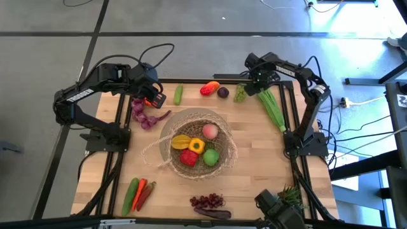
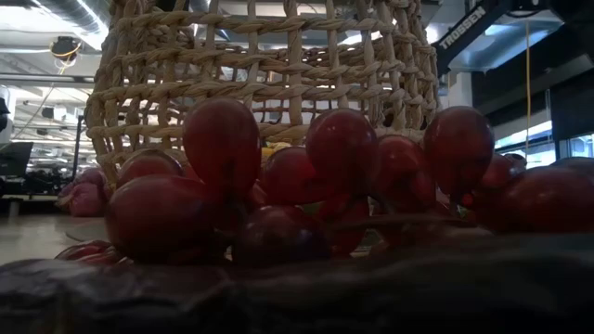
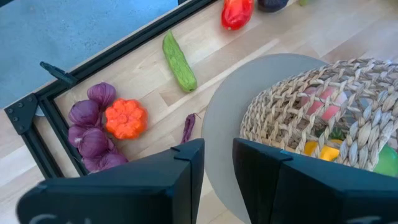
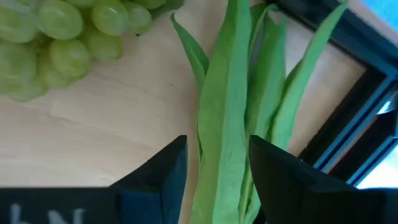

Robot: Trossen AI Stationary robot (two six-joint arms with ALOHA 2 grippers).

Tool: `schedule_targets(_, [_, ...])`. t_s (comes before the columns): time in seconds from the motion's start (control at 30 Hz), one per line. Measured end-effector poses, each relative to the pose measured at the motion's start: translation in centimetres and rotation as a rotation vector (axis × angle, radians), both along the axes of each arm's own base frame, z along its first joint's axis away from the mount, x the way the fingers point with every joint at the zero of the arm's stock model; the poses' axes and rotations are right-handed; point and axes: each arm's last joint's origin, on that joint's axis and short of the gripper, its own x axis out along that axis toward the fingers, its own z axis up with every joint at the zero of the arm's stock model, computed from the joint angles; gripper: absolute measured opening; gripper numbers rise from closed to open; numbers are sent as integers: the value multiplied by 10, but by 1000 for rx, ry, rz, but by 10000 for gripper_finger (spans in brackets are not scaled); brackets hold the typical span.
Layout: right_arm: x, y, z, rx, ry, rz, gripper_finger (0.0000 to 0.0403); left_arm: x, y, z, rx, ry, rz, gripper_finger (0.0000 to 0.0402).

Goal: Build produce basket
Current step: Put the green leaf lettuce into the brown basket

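Toward the upper right of the high view, the right pincer [image 1: 259, 84] hangs over the green leafy stalks [image 1: 272, 108], beside a bunch of green grapes [image 1: 240, 93]. Its wrist view shows the two dark fingers [image 4: 152, 177] parted, one on each side of a long leaf [image 4: 224, 124], with nothing clamped between them as far as I can see. The step in hand looks like picking up the stalks for the basket [image 1: 196, 145], which sits mid-frame on the worktop [image 1: 254, 172] and already holds a yellow pepper [image 1: 196, 145], a red one and a few other pieces.

At upper left the left pincer [image 1: 154, 97] waits above purple bulbs [image 1: 143, 114] and a small orange piece (its fingers nearly together, holding nothing).

Next, I judge, the right pincer must settle lower around the stalks, close, lift and carry them toward the centre. Thin leaves may slip out.
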Motion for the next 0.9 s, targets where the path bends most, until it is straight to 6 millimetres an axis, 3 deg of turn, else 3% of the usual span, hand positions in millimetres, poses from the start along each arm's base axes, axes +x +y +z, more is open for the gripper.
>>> schedule_targets(0.57, [-1, -14, -39, 79, 87, 7, 162, 0, 0, 0, 0, 1, 0, 75])
schedule_targets(0.9, [-2, -18, -40, 54, 67, 0, 75, 0, 0, 0, 0, 1, 0, 75])
